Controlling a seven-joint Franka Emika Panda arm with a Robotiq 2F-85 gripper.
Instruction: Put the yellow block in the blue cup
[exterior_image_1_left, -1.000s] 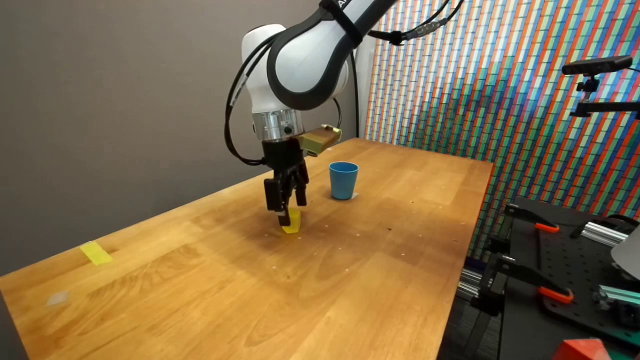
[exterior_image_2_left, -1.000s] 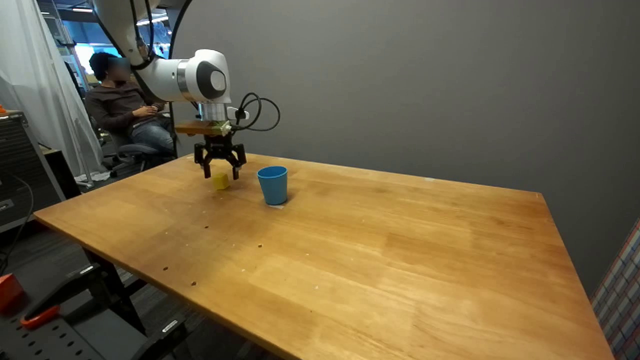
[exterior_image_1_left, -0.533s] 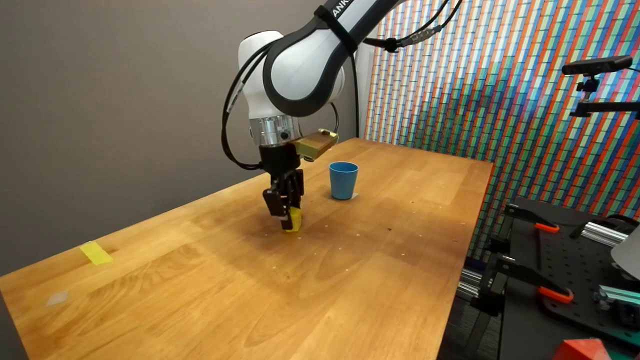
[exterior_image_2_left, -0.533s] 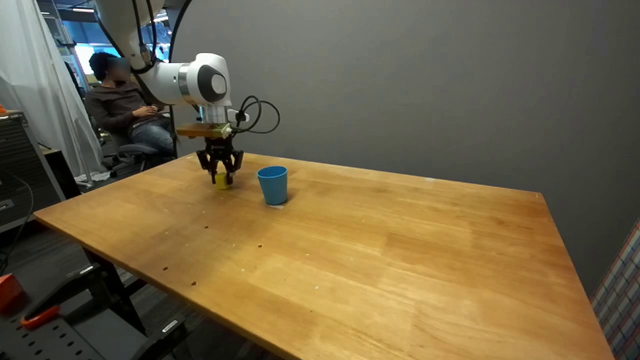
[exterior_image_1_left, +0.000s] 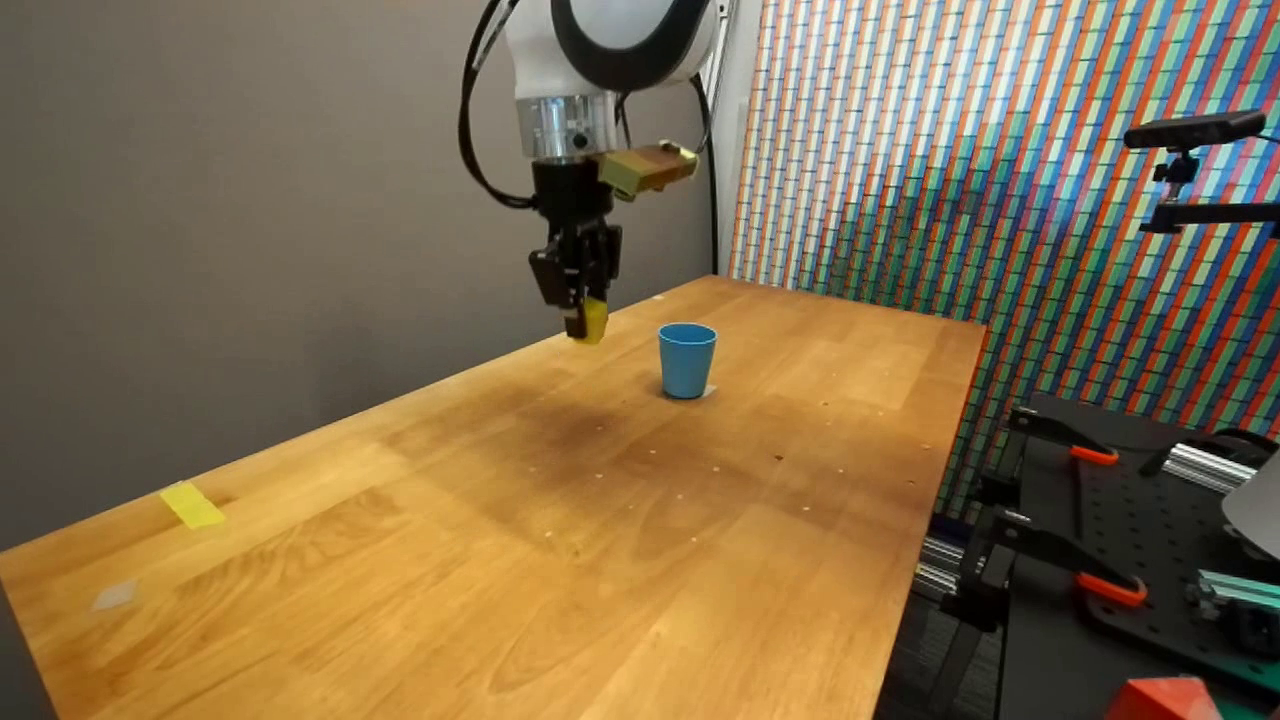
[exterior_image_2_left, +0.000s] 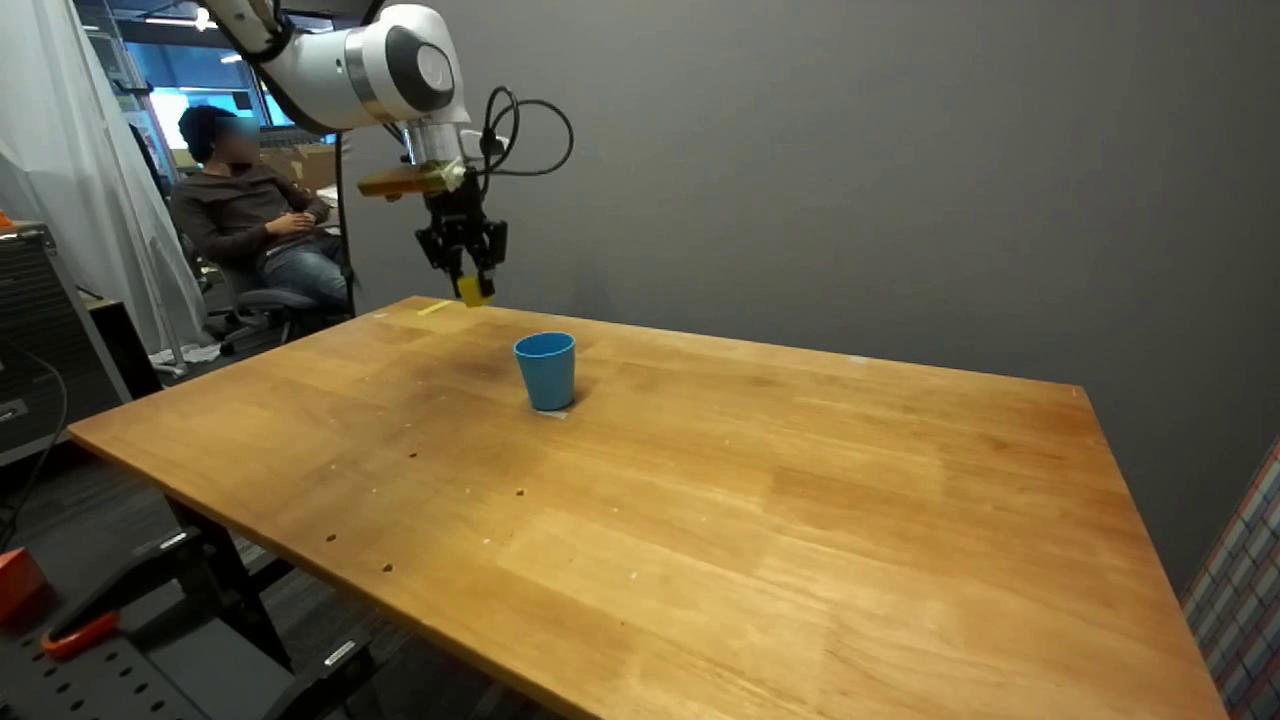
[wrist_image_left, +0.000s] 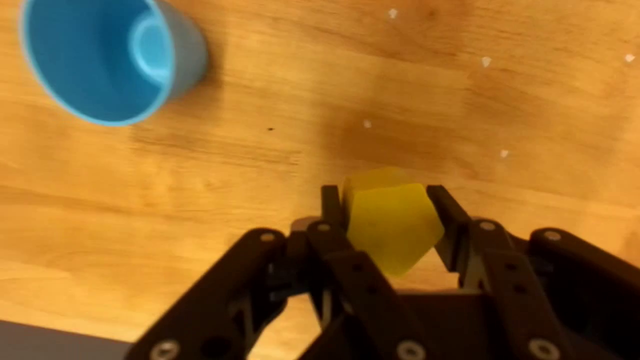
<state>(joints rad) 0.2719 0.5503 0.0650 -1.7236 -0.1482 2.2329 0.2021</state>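
The yellow block (wrist_image_left: 395, 225) is clasped between the two fingers of my gripper (wrist_image_left: 385, 207), its faceted top showing in the wrist view. Both exterior views have the block (exterior_image_1_left: 595, 322) raised off the table, with the black fingers (exterior_image_2_left: 486, 283) on either side of it. Upright on the wood, the blue cup (exterior_image_1_left: 686, 362) stands with its mouth facing up. In the wrist view the cup (wrist_image_left: 187, 55) lies at the upper left, apart from the gripper, and its visible inside holds nothing. In an exterior view the block hangs higher than the cup (exterior_image_2_left: 547, 372) and off to its left.
A flat yellow tape piece (exterior_image_1_left: 193, 505) sticks to the wooden table (exterior_image_1_left: 450, 600) near its wall-side edge. The grey wall (exterior_image_2_left: 800, 180) rises along that edge. Beyond the opposite edge is a black cart with clamps (exterior_image_1_left: 1070, 570). A person (exterior_image_2_left: 240, 220) sits in the background.
Over the last second the gripper has shut on the yellow block and lifted it well above the table. The blue cup has stayed in place.
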